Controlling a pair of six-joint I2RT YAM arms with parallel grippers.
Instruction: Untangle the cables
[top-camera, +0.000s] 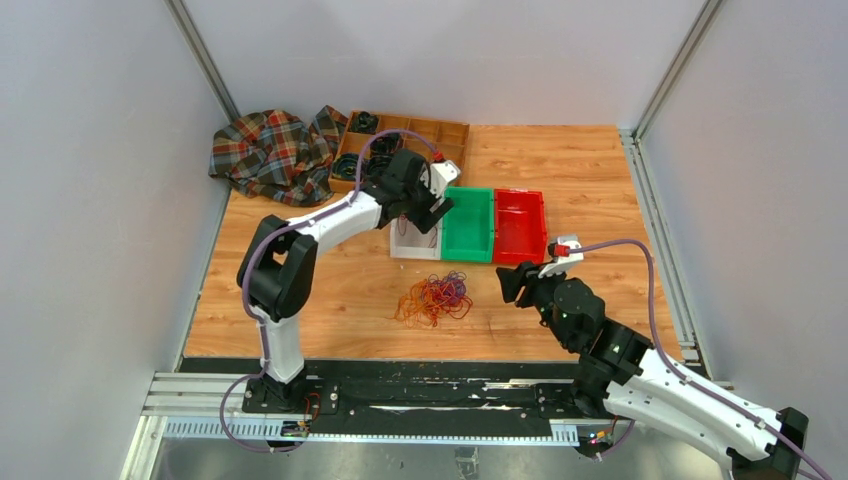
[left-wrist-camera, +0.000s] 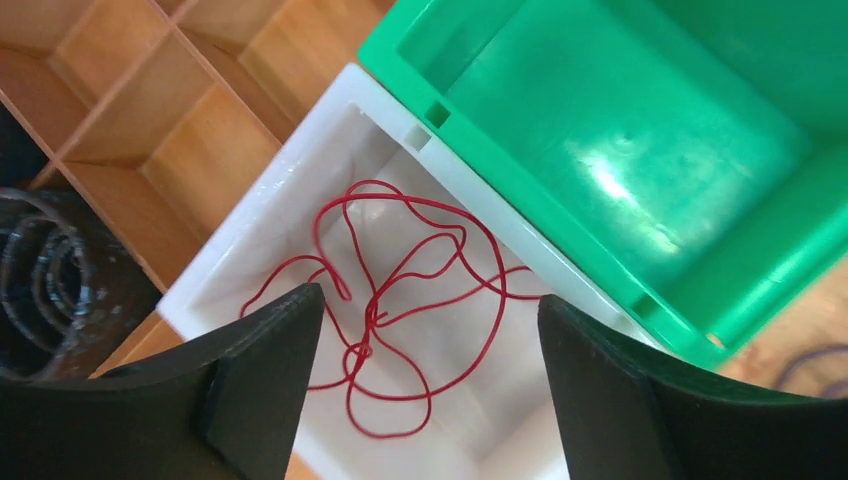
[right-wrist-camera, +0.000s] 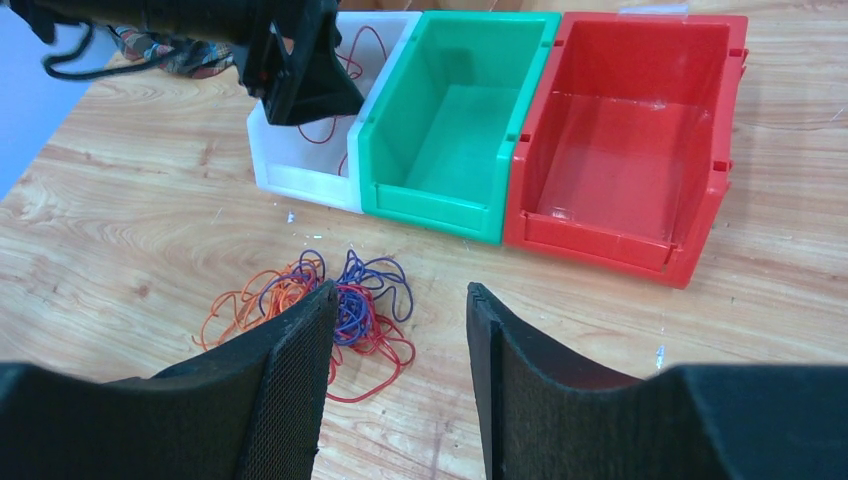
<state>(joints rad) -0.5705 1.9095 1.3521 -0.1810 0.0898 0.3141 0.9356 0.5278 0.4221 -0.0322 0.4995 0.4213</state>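
A tangle of red, orange and purple-blue cables (top-camera: 433, 298) lies on the wooden table in front of the bins, and it also shows in the right wrist view (right-wrist-camera: 350, 300). One red cable (left-wrist-camera: 400, 300) lies loose inside the white bin (left-wrist-camera: 260, 220). My left gripper (top-camera: 440, 205) hovers over that bin, open and empty, and in its own view (left-wrist-camera: 430, 320) the jaws stand wide apart above the red cable. My right gripper (top-camera: 510, 283) is open and empty, just right of the tangle and well above the table, with its left finger (right-wrist-camera: 290, 380) hiding part of the tangle.
The white bin (top-camera: 413, 243), a green bin (top-camera: 468, 224) and a red bin (top-camera: 520, 226) stand side by side. A wooden divided tray (top-camera: 405, 135) with black coiled rings (left-wrist-camera: 40, 280) sits behind them. A plaid cloth (top-camera: 270, 150) lies at the back left.
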